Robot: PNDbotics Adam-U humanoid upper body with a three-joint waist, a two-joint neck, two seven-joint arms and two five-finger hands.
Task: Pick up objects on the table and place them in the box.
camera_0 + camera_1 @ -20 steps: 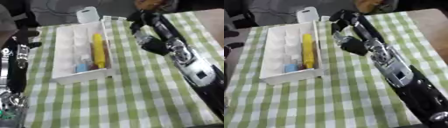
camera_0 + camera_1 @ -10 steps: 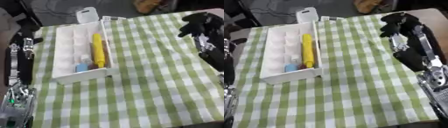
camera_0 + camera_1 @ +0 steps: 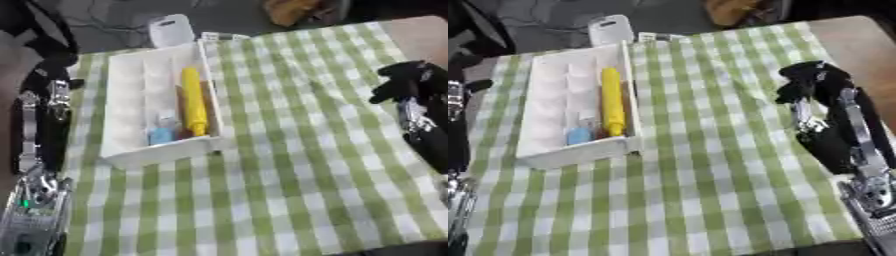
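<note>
right arm: enters from lower right, forearm running up the right side | right hand (image 3: 811, 80): black, at right centre, fingers curled, holding nothing | left arm (image 3: 39, 135): along the left edge, black with silver joints | left hand: black, at the left edge, open, holding nothing

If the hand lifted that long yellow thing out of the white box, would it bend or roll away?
The long yellow stick-shaped object lies straight along the white plastic box, so it is probably stiff. Its rounded shape suggests it might roll on the checked cloth.
</note>
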